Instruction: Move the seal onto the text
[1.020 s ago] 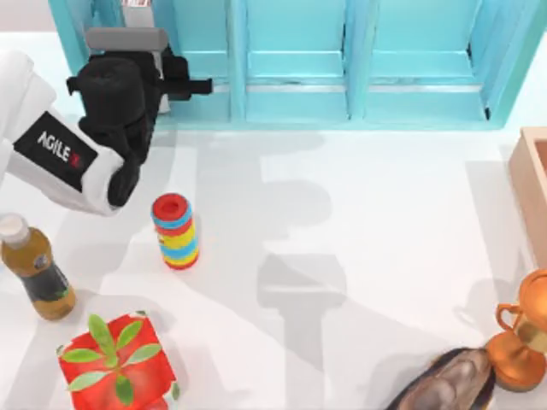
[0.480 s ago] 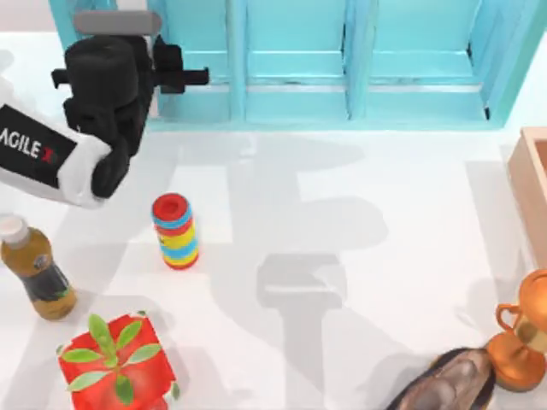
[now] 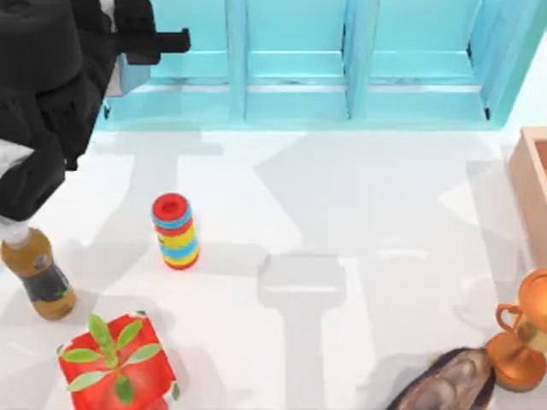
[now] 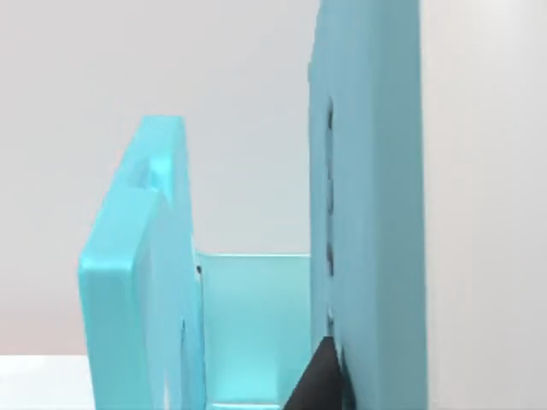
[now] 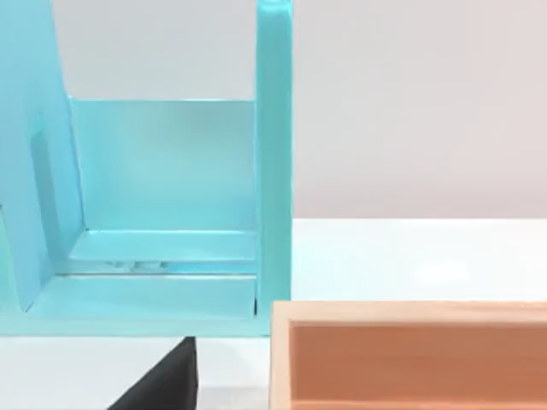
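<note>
My left arm (image 3: 47, 94) sits far left, before the shelf (image 3: 299, 68) along the back; the ring stack (image 3: 175, 231) stands mid-left; bottle (image 3: 34, 273) and box (image 3: 115, 363) front-left; trophy (image 3: 521, 342) and shell (image 3: 444, 384) front-right; tray (image 3: 532, 188) right.

the teal compartmented shelf unit (image 3: 295, 60) looks like smooth, faintly glossy plastic. the bronze trophy cup (image 3: 523, 342) shines like polished metal. the white table (image 3: 359, 222) is smooth and matt. the pale tan box (image 5: 410, 354) looks like matt wood. the dark shell-like lump (image 3: 444, 386) looks rough.
</note>
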Robot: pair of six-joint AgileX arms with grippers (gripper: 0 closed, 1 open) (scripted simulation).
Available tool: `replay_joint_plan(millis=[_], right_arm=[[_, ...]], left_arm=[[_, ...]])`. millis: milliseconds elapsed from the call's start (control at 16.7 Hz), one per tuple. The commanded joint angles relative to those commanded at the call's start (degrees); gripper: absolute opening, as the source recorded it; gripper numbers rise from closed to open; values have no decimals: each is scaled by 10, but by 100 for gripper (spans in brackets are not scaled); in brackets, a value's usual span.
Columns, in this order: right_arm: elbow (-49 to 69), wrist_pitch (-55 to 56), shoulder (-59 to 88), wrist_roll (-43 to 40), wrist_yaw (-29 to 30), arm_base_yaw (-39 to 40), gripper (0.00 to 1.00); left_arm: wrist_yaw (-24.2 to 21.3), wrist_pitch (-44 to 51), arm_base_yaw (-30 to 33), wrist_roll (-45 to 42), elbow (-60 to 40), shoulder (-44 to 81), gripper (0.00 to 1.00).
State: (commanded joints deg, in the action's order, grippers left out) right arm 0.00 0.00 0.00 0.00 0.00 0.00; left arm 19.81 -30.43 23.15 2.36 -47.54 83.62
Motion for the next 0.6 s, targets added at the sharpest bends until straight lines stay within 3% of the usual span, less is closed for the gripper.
replay_joint_plan(millis=[300, 600], right_arm=[[0, 0, 0, 0, 0, 0, 100], [0, 0, 0, 0, 0, 0, 100]], left_arm=[[27, 80, 30, -11, 52, -135, 0], [30, 88, 33, -12, 57, -146, 0]])
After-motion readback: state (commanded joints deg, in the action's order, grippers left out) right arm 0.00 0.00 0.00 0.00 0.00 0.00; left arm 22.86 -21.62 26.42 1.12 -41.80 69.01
